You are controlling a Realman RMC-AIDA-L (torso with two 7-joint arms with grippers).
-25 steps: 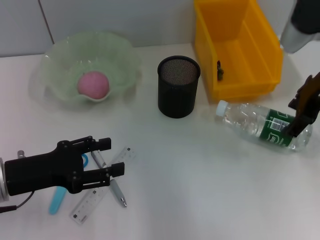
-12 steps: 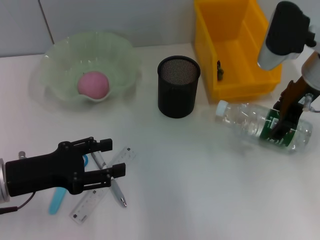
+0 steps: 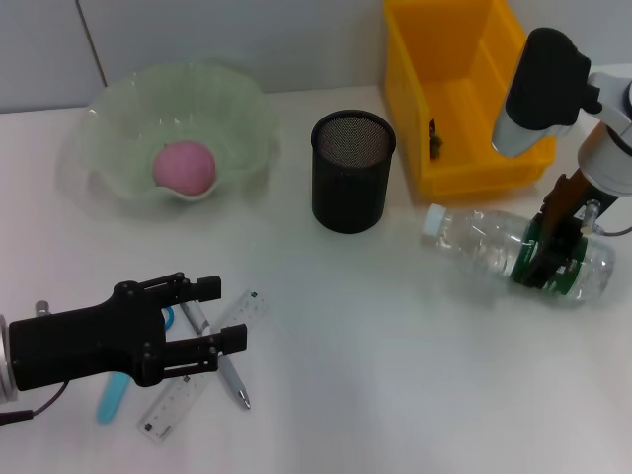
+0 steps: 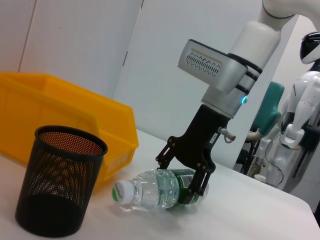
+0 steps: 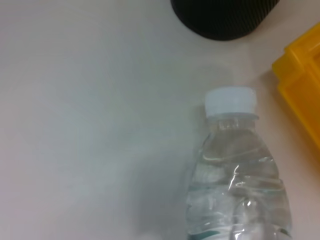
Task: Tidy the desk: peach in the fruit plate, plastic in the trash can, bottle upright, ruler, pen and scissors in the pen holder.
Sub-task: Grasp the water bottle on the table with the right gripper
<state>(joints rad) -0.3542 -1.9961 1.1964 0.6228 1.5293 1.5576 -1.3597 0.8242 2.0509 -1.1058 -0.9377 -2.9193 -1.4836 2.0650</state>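
A clear bottle [image 3: 484, 244] with a green label lies on its side right of the black mesh pen holder [image 3: 353, 184]. My right gripper [image 3: 546, 253] is open, its fingers straddling the label end; the left wrist view shows the right gripper [image 4: 183, 172] over the bottle [image 4: 152, 188]. The bottle [image 5: 235, 175] shows in the lower part of the right wrist view. The pink peach [image 3: 183, 165] rests in the green fruit plate [image 3: 109, 114]. My left gripper [image 3: 225, 312] hovers open at the front left over the ruler [image 3: 176, 403], pen [image 3: 233, 381] and blue-handled scissors [image 3: 111, 395]. The bottle is plastic.
The yellow bin [image 3: 464, 94] stands behind the bottle with a small dark item [image 3: 434, 141] inside. It also shows behind the pen holder [image 4: 59, 187] as the yellow bin [image 4: 75, 112]. White desk stretches between the two arms.
My right arm has swung in from the right edge and come down over the bottle's label end. The bottle's cap has shifted slightly left. The left arm has not moved.
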